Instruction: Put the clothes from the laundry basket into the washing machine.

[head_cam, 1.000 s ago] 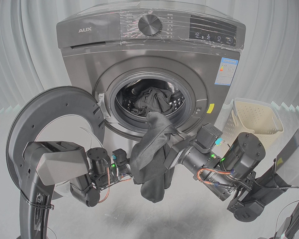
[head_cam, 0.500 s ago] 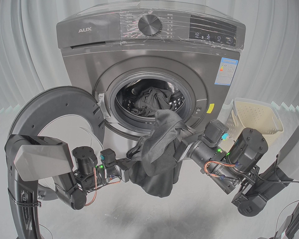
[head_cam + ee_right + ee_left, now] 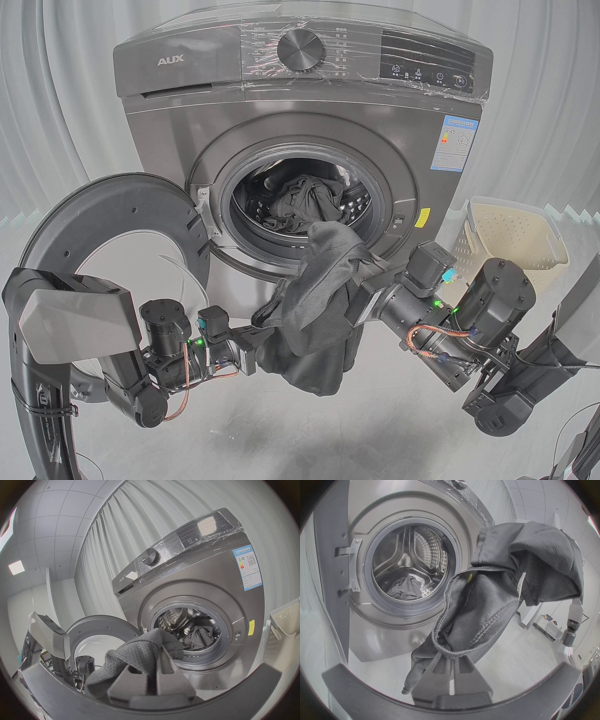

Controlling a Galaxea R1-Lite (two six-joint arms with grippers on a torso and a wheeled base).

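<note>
Before the open washing machine [image 3: 169, 137], dark grey garment [image 3: 319, 281] hanging between both arms, right pincer [image 3: 153, 670] clamped on its upper fold just outside the opening, left pincer [image 3: 452, 662] clamped on a lower hem, second dark garment [image 3: 303, 200] lying inside the machine, cream laundry basket [image 3: 519, 231] beside the machine's right side, round door [image 3: 112, 219] swung wide at left.

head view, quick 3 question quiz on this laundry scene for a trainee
1. True or false: the left gripper and the right gripper are both shut on the garment.
2. The door is: A) shut B) open, swung to the robot's left C) taken off.
3. What lies in the drum?

Key: 1 true; 2 B; 3 a dark cloth.
</note>
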